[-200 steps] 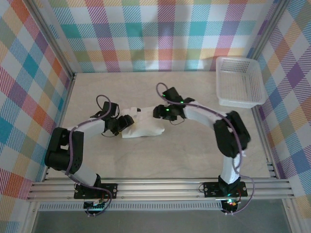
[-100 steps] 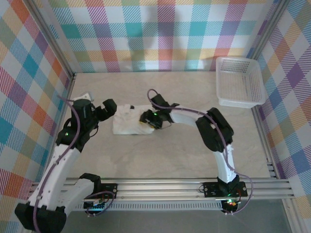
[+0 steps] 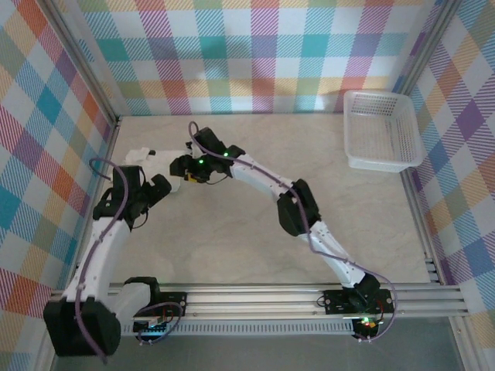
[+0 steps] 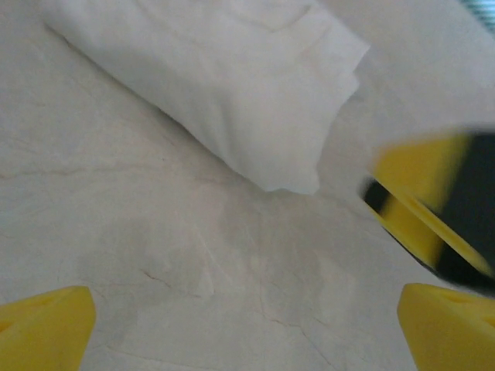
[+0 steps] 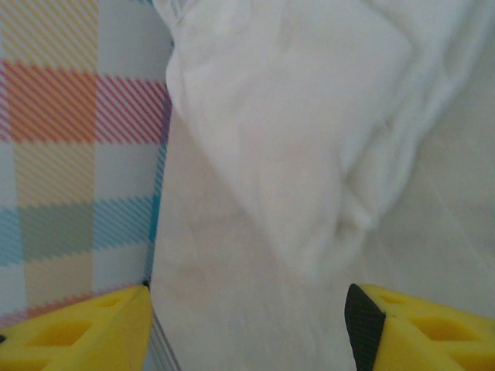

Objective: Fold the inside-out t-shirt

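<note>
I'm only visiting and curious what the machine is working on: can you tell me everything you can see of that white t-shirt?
The t-shirt is plain white soft cloth with no print showing. It is gathered into a compact folded bundle with soft creases and rounded edges, not spread out. It lies on the pale table at its far left, right beside the checked wall. The left hand and right hand both hover open close to it, pointing at it, and neither grips it.
</note>
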